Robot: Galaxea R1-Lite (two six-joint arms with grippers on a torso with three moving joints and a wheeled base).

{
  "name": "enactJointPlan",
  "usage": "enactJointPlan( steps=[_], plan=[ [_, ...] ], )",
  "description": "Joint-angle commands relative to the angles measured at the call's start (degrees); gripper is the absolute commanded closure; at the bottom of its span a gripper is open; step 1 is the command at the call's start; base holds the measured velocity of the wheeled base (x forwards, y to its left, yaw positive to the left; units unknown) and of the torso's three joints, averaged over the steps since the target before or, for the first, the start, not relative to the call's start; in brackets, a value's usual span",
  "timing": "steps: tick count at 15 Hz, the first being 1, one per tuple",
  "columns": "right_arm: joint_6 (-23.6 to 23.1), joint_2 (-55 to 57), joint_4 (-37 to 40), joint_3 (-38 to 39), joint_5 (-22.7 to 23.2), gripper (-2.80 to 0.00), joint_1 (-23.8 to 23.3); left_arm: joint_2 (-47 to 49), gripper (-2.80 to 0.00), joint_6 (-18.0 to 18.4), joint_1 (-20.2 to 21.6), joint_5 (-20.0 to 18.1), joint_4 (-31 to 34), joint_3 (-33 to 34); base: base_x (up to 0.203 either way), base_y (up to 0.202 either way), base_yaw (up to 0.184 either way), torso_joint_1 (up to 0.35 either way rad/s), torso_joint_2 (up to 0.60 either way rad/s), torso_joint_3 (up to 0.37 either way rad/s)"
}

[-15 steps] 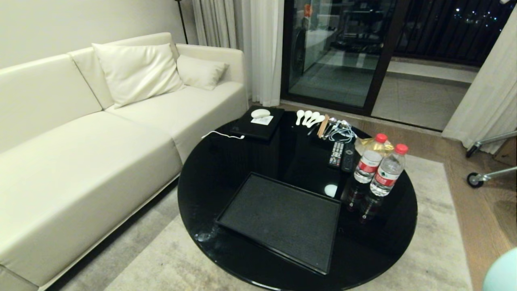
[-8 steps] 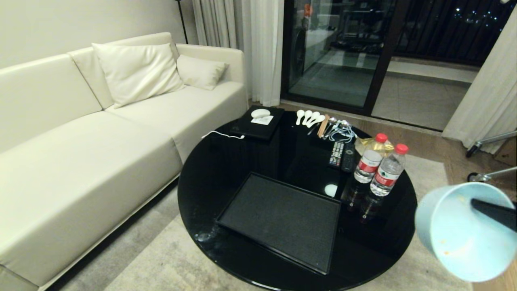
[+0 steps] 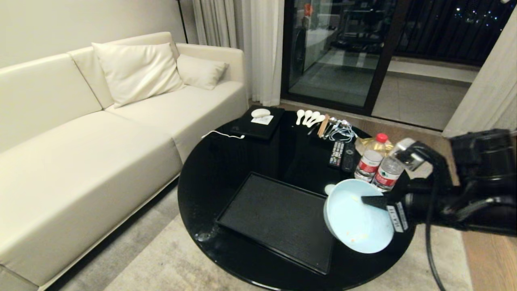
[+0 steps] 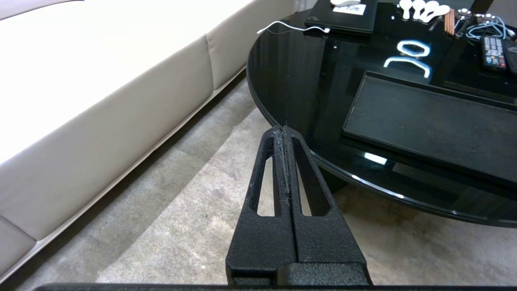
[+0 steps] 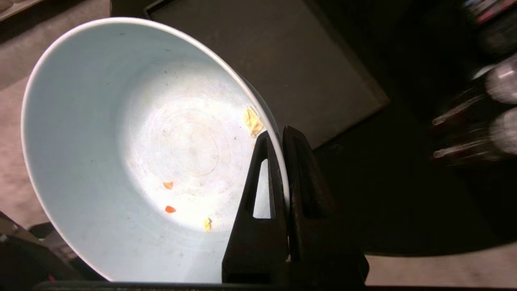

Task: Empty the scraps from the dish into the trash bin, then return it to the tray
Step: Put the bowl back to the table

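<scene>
1. You are on the return leg. The small deep pale bluish-white glossy bowl (image 3: 357, 218) hangs in the air over the near right part of the round black glass table (image 3: 226, 161), just beside the right end of the large rectangular black tray (image 3: 278, 220) with the matte bed and low raised rim.
2. The right gripper (image 5: 278, 139) is clamped on the bowl's rim, one finger inside the wall and one outside, so the wall is pinched thin between them.
3. The bowl reads as emptied: only a few tiny orange and pale yellow flecks (image 5: 169, 198) cling to the inner wall, and no strips or slices show. The trash bin is in no view.
4. The bowl is tilted hard. Its mouth faces up and toward you, and its axis, from base to mouth, leans well off vertical; its base points down and away toward the tray.
5. Your next move, as I judge it, calls for two things: carry the bowl leftward until it is over the tray's bed, and roll the wrist until the mouth faces straight up, so the base meets the bed flat.
6. Mind the two clear plastic water bottles with red caps (image 3: 379, 167) just behind the arm; a wide swing could knock them.
7. The left gripper (image 4: 284, 133) is parked low off the table's left edge over the grey rug (image 4: 194, 218), its fingers pressed together and empty.
</scene>
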Motion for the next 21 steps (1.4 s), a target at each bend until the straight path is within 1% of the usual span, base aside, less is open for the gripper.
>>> enactJointPlan(
  steps=[1, 3, 4, 6, 8, 10, 13, 15, 21],
  plan=[
    [5.5, 12.8, -1.2, -2.1, -1.1, 0.0, 2.0, 0.0, 0.0, 0.0, 0.0, 0.0, 0.0, 0.0, 0.0, 0.0, 0.0, 0.0, 0.0, 0.0],
    [9.9, 18.6, -1.7, -4.2, -3.7, 0.0, 2.6, 0.0, 0.0, 0.0, 0.0, 0.0, 0.0, 0.0, 0.0, 0.0, 0.0, 0.0, 0.0, 0.0],
    [13.3, 21.7, -1.8, -6.3, -5.9, 0.0, 3.5, 0.0, 0.0, 0.0, 0.0, 0.0, 0.0, 0.0, 0.0, 0.0, 0.0, 0.0, 0.0, 0.0],
    [21.5, 26.5, -1.6, -11.4, -9.9, 0.0, 6.9, 0.0, 0.0, 0.0, 0.0, 0.0, 0.0, 0.0, 0.0, 0.0, 0.0, 0.0, 0.0, 0.0],
    [25.4, 30.8, -1.6, -15.7, -13.2, 0.0, 10.1, 0.0, 0.0, 0.0, 0.0, 0.0, 0.0, 0.0, 0.0, 0.0, 0.0, 0.0, 0.0, 0.0],
    [27.5, 34.5, -1.2, -20.3, -16.5, 0.0, 12.1, 0.0, 0.0, 0.0, 0.0, 0.0, 0.0, 0.0, 0.0, 0.0, 0.0, 0.0, 0.0, 0.0],
    [29.7, 39.2, 2.7, -26.5, -17.9, 0.0, 12.8, 0.0, 0.0, 0.0, 0.0, 0.0, 0.0, 0.0, 0.0, 0.0, 0.0, 0.0, 0.0, 0.0],
    [31.4, 42.3, 4.4, -29.7, -19.8, 0.0, 12.8, 0.0, 0.0, 0.0, 0.0, 0.0, 0.0, 0.0, 0.0, 0.0, 0.0, 0.0, 0.0, 0.0],
    [31.9, 46.8, 4.9, -34.8, -20.2, 0.0, 11.8, 0.0, 0.0, 0.0, 0.0, 0.0, 0.0, 0.0, 0.0, 0.0, 0.0, 0.0, 0.0, 0.0]
  ],
)
